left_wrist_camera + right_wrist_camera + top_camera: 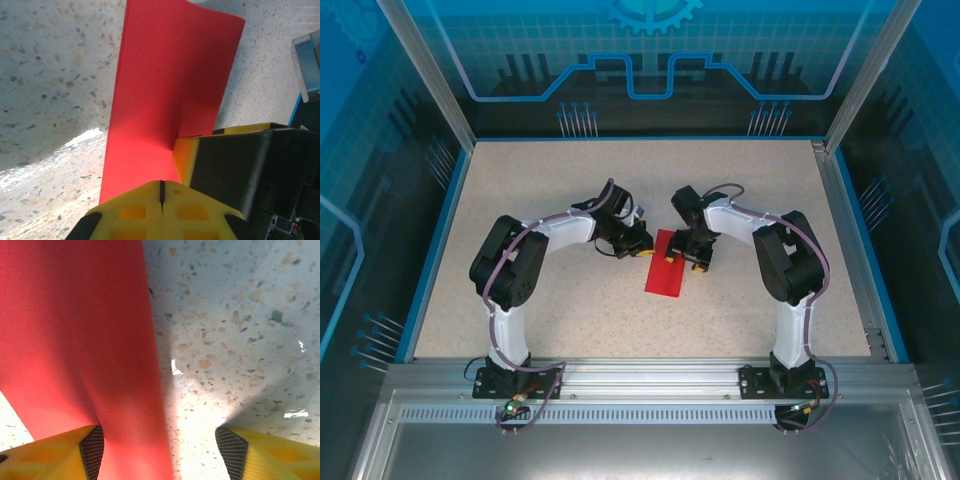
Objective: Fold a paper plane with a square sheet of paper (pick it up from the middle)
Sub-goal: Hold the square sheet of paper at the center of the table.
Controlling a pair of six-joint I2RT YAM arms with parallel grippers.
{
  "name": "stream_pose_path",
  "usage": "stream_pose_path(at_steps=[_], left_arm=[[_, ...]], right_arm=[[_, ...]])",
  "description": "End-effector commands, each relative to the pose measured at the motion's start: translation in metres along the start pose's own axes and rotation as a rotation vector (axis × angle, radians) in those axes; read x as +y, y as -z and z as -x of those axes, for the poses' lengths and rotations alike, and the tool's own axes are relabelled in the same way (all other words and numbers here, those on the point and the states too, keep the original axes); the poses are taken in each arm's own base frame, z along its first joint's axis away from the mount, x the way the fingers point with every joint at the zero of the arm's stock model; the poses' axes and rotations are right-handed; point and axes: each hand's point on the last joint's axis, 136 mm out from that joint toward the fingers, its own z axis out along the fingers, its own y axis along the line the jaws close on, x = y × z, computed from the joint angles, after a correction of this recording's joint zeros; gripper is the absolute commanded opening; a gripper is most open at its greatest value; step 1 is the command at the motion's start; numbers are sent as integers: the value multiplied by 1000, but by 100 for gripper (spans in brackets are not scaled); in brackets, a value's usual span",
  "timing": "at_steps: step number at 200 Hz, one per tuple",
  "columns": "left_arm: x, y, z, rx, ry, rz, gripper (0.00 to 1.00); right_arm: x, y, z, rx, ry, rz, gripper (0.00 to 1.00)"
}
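- The square sheet of paper (165, 90) was thin red paper, matt and smooth.
- The table (45, 75) was a pale speckled, stone-like top, faintly glossy where light struck it.
- My left gripper (161, 192) had matt yellow plastic fingers (135, 212).
- My right gripper (160, 450) carried dark pads (92, 447) with a fine grid texture.
- The frame rail (650, 375) looked like brushed metal.

Two white-shelled arms, left arm (505, 335), right arm (790, 335), chunky black joint housings, greyish cables snaking along each, black base plates (515, 380), left gripper (161, 186) blocky yellow, right gripper (160, 450) yellow too, dark gridded pads (92, 447)
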Motion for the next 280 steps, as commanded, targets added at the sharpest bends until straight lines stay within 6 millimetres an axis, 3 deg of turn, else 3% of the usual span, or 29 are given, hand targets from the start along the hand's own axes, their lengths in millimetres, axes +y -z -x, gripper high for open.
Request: stream_pose_path(at_steps=[1,93,191,214,280], left_arm=[[1,-2,-2,7,-10,31,0],[10,19,5,-100,-2,103,0],[6,16,5,-85,-6,80,0],[5,16,4,-81,-12,67,0],[-5,1,2,-7,-23,24,0]], right_arm=[[-21,-33,-1,19,-13,-90,68],[-19,-34,0,23,-1,-83,69],[-25,-41,-2,30,-19,-110,68],[-24,-41,-2,30,-13,-106,63],[-24,-41,-2,30,-18,-113,66]])
